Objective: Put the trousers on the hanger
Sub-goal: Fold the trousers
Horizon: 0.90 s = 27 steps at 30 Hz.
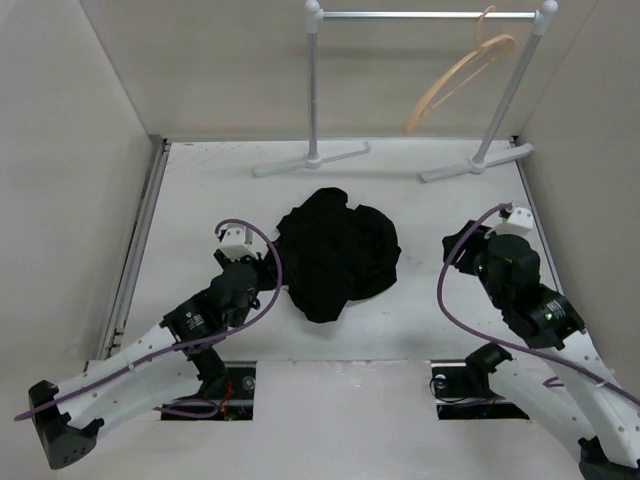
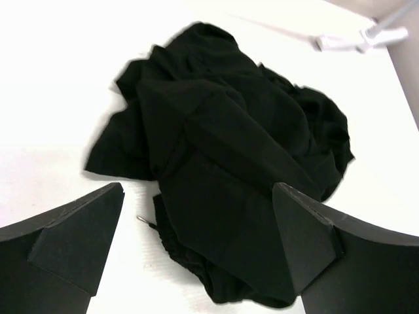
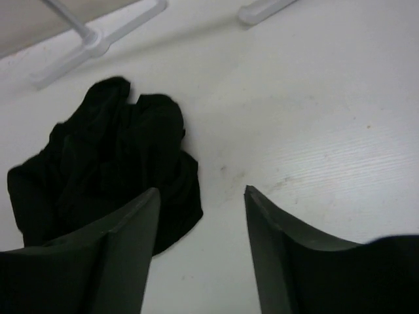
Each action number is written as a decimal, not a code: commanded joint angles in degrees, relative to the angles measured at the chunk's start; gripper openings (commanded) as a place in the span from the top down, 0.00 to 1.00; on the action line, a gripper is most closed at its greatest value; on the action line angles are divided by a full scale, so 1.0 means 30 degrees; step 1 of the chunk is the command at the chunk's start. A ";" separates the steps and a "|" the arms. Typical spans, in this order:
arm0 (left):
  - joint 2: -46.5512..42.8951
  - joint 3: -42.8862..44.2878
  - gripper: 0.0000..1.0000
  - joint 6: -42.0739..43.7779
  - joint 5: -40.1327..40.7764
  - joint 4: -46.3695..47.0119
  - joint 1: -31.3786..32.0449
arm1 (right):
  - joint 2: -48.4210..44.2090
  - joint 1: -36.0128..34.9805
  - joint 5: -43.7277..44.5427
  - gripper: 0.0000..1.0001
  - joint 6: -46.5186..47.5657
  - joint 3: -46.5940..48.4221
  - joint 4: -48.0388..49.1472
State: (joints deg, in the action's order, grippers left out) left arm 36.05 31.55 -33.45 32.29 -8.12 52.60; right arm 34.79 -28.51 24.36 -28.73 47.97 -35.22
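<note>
left claw [image 2: 196, 212]: the jaws stand wide apart and hold nothing. it is at the near-left edge of the trousers [image 1: 335, 250]. in its own wrist view the black cloth fills the gap between the two fingers; it does not touch the left one; whether it touches the right one i cannot tell.
right claw [image 3: 201, 196]: the jaws are apart too, less wide, and empty. it stands to the right of the trousers, with bare table [image 1: 430, 200] in between.
trousers, position: one crumpled black heap lying on the table, just ahead of the left claw and ahead-left of the right claw.
trousers, handling: soft, light and limp, i judge. they will keep no shape and will sag and unfold when lifted. a thin fold may slip out of a shallow pinch.
where to take hold: i cannot tell waistband and legs apart in this heap. a thick fold at the near-left edge of the trousers, closest to the left claw, looks like the best first pinch. the right edge of the trousers is a second point for the right claw, to spread the cloth.
hanger [image 1: 455, 80]: light wood, beyond the trousers and to their right, hanging tilted on the rail [image 1: 420, 15], well apart from the heap.
risk: one pinch may lift only one layer while the rest drags.
</note>
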 commanded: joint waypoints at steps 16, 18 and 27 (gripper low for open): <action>-0.2727 0.0005 0.00 -0.2703 0.0484 -0.3212 -0.4188 | 0.8197 -1.1598 -0.0972 0.73 0.1925 0.4776 0.3446; -0.3198 -0.0554 0.00 -0.3319 0.1127 -0.3444 -0.4975 | 1.0396 -1.2158 -0.1117 0.60 0.3038 0.5949 0.4470; -0.1531 -0.1549 0.00 -0.4523 0.0048 -0.3333 -0.8789 | 1.8779 -1.0933 -0.1820 0.18 0.6001 1.0962 0.4563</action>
State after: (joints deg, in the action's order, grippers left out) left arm 30.50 29.02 -44.95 33.87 -19.29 26.98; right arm 88.07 -62.54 19.31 -15.05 76.71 -23.59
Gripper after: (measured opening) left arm 0.997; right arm 0.813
